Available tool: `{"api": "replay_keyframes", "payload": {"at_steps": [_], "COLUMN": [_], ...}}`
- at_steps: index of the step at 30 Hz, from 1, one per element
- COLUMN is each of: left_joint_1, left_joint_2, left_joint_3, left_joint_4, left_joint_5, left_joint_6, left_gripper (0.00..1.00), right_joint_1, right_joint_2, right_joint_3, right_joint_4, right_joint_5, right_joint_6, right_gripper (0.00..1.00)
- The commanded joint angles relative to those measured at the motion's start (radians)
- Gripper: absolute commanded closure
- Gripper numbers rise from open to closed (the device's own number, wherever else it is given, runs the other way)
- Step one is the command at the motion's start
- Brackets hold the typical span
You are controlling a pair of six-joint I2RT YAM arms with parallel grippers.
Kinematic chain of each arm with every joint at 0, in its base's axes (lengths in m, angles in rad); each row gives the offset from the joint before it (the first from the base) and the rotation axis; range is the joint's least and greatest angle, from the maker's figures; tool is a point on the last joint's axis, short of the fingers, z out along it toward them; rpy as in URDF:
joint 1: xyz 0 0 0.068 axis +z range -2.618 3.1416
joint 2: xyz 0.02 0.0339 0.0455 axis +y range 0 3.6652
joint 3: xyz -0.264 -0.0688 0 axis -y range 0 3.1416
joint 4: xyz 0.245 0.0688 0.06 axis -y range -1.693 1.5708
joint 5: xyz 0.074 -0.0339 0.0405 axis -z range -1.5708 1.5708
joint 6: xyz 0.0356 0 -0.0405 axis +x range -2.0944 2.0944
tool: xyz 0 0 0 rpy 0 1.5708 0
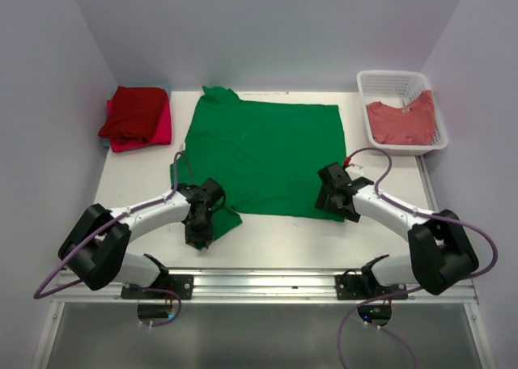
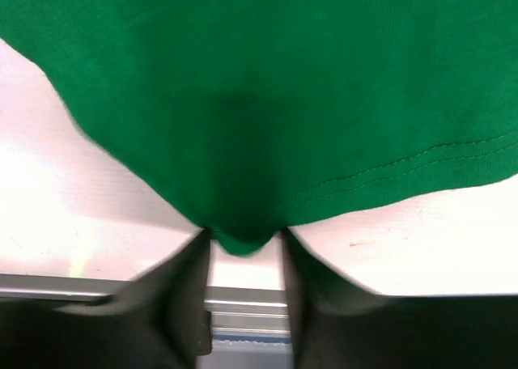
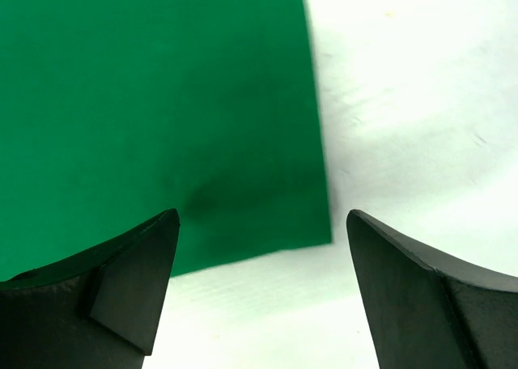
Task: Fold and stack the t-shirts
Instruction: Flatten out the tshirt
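Observation:
A bright green t-shirt [image 1: 267, 152] lies spread flat in the middle of the table. My left gripper [image 1: 199, 230] is at its near left sleeve. In the left wrist view the gripper [image 2: 244, 239] is closing on a fold of the green cloth [image 2: 259, 102], which drapes up from between the fingers. My right gripper [image 1: 333, 197] is at the shirt's near right corner. In the right wrist view it [image 3: 263, 223] is open and empty, just above the table, with the shirt's corner [image 3: 307, 223] between its fingers. Folded red and pink t-shirts [image 1: 136, 116] lie at the far left.
A white lattice basket [image 1: 387, 82] stands at the far right and holds a salmon-red t-shirt [image 1: 401, 122]. White walls close in the table on three sides. A metal rail [image 1: 259, 282] runs along the near edge.

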Motion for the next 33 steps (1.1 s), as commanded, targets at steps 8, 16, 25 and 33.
{"api": "replay_keyframes", "payload": {"at_steps": [8, 16, 25, 33], "left_joint_1": [-0.015, -0.017, -0.022, -0.020], "left_joint_2": [0.018, -0.051, -0.137, -0.196], "left_joint_3": [-0.052, -0.022, 0.014, 0.125], "left_joint_4": [0.122, 0.099, 0.042, -0.024], "left_joint_5": [0.043, 0.040, 0.002, -0.098], "left_joint_6": [0.020, 0.014, -0.012, -0.010], "left_gripper": [1.00, 1.00, 1.00, 1.00], "right_joint_1": [0.001, 0.001, 0.001, 0.001], "right_joint_2": [-0.256, -0.147, -0.129, -0.214], "right_joint_3": [-0.108, -0.117, -0.170, -0.181], "right_joint_4": [-0.100, 0.012, 0.086, 0.086], "right_joint_5": [0.151, 0.103, 0.065, 0.043], "right_joint_6": [0.153, 0.150, 0.164, 0.122], "right_gripper": [0.14, 0.17, 0.53, 1.00]}}
